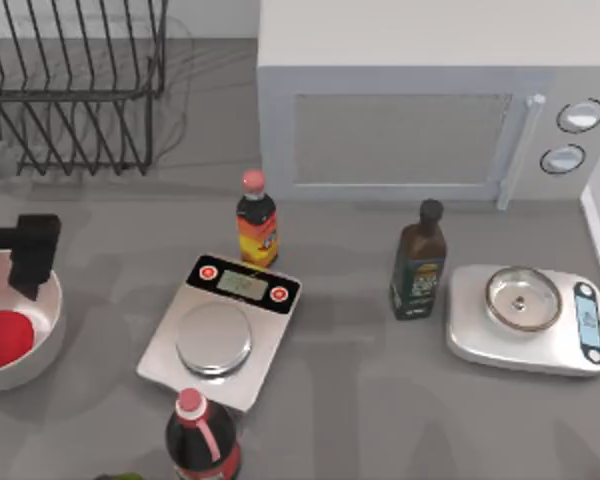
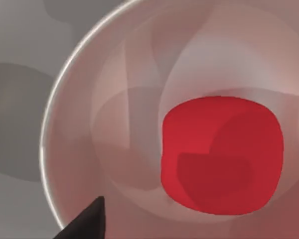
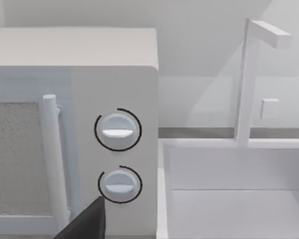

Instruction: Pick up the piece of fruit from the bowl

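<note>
Red and glossy, the piece of fruit (image 1: pixel 4 338) lies at the bottom of the white bowl (image 1: pixel 46 338), which sits on the grey bench (image 1: pixel 360 400) at its far left edge. The left hand (image 1: pixel 30 262) hangs just above the bowl's rear rim, a dark block reaching in from the left. In the left wrist view the fruit (image 2: pixel 222 155) appears close below, with one dark fingertip (image 2: pixel 87 221) showing at the frame's corner and the bowl's rim (image 2: pixel 49 124) curving round it. Whether this hand is wide or narrow cannot be told. The fruit lies slightly forward of and below the hand, toward the near edge of the bench; being round, it has no long axis to line up with. The left arm is by far the nearer, so the reach looks like a short drop into the bowl.

Farther right stand a square scale (image 1: pixel 220 330), three bottles, and a second scale (image 1: pixel 528 318). At the back is a microwave (image 1: pixel 420 100), which the right wrist view faces; the right hand's opening cannot be told either.
</note>
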